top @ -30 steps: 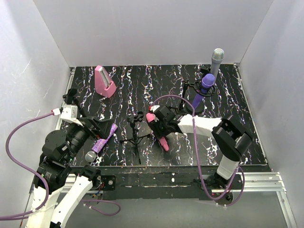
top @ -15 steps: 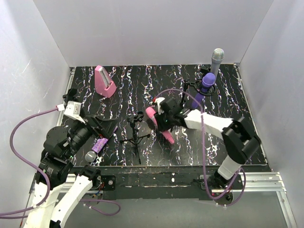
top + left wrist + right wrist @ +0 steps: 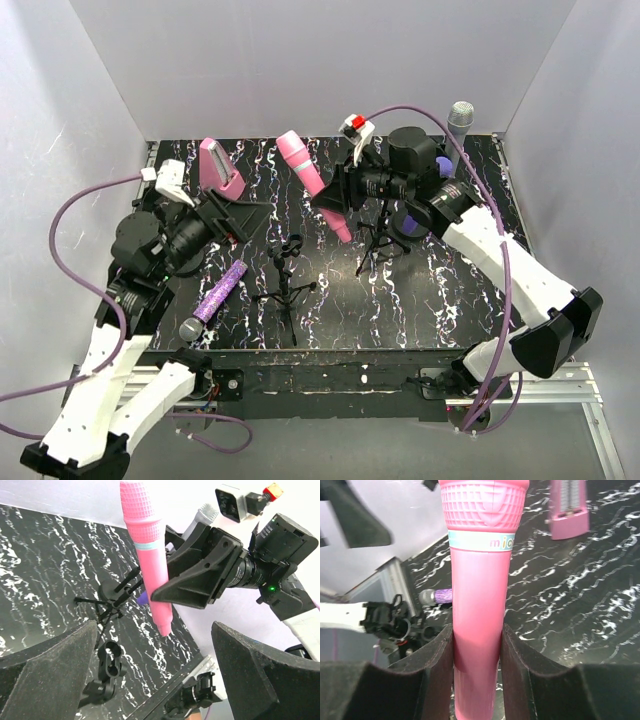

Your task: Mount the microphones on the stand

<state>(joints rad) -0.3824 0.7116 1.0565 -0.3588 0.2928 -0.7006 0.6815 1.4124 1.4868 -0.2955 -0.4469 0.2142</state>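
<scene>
My right gripper (image 3: 335, 195) is shut on the pink microphone (image 3: 305, 180) and holds it tilted high above the table; in the right wrist view the microphone (image 3: 477, 580) fills the gap between the fingers (image 3: 427, 665). My left gripper (image 3: 255, 213) is open and empty, raised beside it. The glittery purple microphone (image 3: 218, 297) lies on the table at the front left. A small black tripod stand (image 3: 285, 275) stands at the centre front, its clip (image 3: 112, 662) empty. The silver-grey microphone (image 3: 459, 118) and the dark purple one (image 3: 444, 164) stand at the back right, partly hidden by the right arm.
A pink wedge-shaped box (image 3: 220, 170) stands at the back left. A second black tripod (image 3: 383, 238) stands under the right arm. White walls close in the dark marbled table (image 3: 450, 300) on three sides. Purple cables loop off both arms.
My right gripper has lifted the pink microphone off the table and carried it up and back. My left arm has risen and swung away from the glittery purple microphone.
</scene>
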